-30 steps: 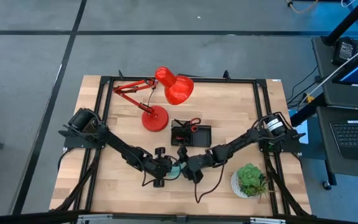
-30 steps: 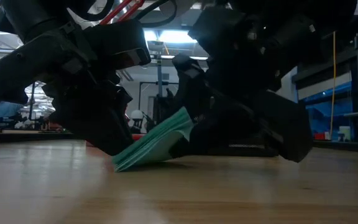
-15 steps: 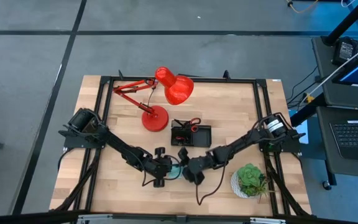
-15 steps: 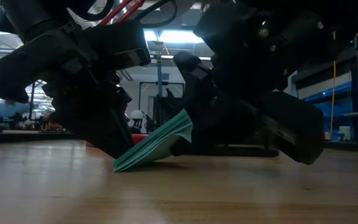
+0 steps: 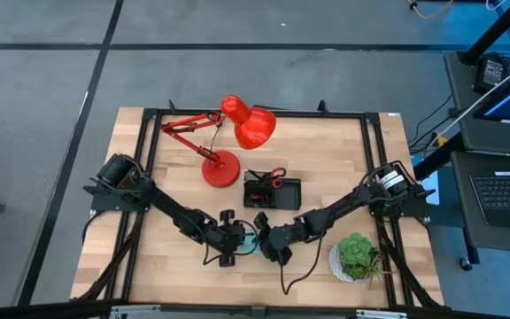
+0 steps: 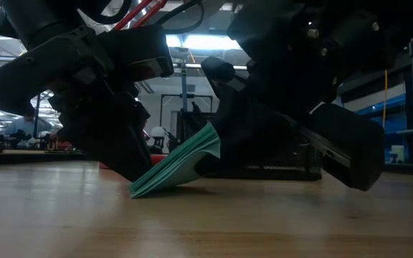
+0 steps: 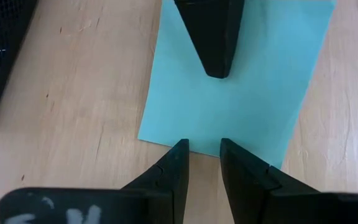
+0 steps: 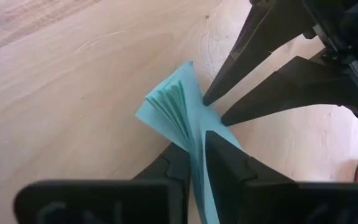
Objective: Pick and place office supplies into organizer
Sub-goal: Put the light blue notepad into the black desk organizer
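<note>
The pale wooden desk (image 5: 166, 257) carries a small black mesh organizer (image 5: 273, 191); just in front of it the right pincer (image 8: 195, 163) has pulled slightly back, now closing on the teal square sticky-note pad (image 6: 178, 166) at one edge, far corner propped on the desk; the left pincer (image 7: 202, 152) stays nearly closed at the pad's opposite edge, gripping nothing; the grasp seems under way.

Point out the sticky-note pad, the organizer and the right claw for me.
sticky-note pad (image 6: 181, 166): low view, on its tilted teal face.
organizer (image 5: 288, 196): high view, on its black right compartment.
right claw (image 8: 197, 163): right wrist view, between the fingertips closing on the pad's edge.
</note>
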Robot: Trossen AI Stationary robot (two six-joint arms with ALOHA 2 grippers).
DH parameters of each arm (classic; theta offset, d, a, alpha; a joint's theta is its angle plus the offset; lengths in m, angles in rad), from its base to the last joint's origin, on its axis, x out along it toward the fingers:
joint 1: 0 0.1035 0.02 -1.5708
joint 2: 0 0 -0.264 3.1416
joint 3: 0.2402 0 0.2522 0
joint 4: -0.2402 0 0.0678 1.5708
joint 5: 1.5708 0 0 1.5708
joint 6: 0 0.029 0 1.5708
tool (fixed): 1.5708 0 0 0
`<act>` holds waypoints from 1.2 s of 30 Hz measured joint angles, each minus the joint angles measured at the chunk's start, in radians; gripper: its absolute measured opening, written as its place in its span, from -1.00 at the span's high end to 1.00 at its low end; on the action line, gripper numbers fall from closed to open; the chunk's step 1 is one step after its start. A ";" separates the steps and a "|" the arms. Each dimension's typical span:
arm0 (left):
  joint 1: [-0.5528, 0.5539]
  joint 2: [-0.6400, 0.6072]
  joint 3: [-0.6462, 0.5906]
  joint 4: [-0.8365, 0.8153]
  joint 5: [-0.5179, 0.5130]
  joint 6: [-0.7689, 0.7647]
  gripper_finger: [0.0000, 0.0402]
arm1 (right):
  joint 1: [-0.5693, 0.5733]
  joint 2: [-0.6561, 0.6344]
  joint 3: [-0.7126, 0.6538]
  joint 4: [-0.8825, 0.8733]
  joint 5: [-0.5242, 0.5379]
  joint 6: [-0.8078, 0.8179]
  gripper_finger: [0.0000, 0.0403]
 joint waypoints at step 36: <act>0.002 -0.077 -0.002 -0.132 0.027 0.027 0.57 | -0.004 -0.429 0.000 -0.556 0.153 0.008 0.98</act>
